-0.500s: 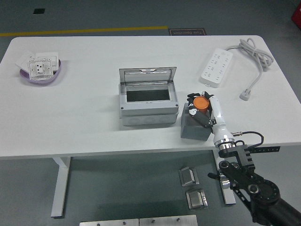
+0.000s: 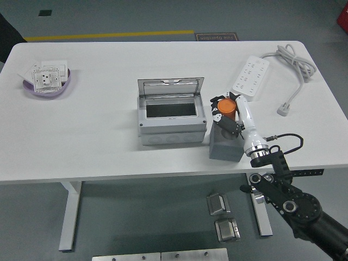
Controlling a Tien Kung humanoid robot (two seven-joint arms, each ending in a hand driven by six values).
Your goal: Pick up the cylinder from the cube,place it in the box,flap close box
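My right hand (image 2: 225,111) is shut on the orange cylinder (image 2: 227,109) and holds it lifted above the far edge of the grey cube (image 2: 225,145). The cube stands near the table's front edge, just right of the grey box (image 2: 172,122). The box is open, its lid (image 2: 171,86) standing up at the back, and its dark inside shows nothing in it. The cylinder hangs to the right of the box's opening. My left arm is out of sight.
A white power strip (image 2: 250,77) with its cable and plug (image 2: 283,110) lies at the back right. A purple bowl (image 2: 48,86) holding white socket plates sits at the far left. A dark shape shows at the top left corner.
My right hand has raised the orange cylinder off the cube and carried it up and slightly left, toward the box. The cube and box stay put.
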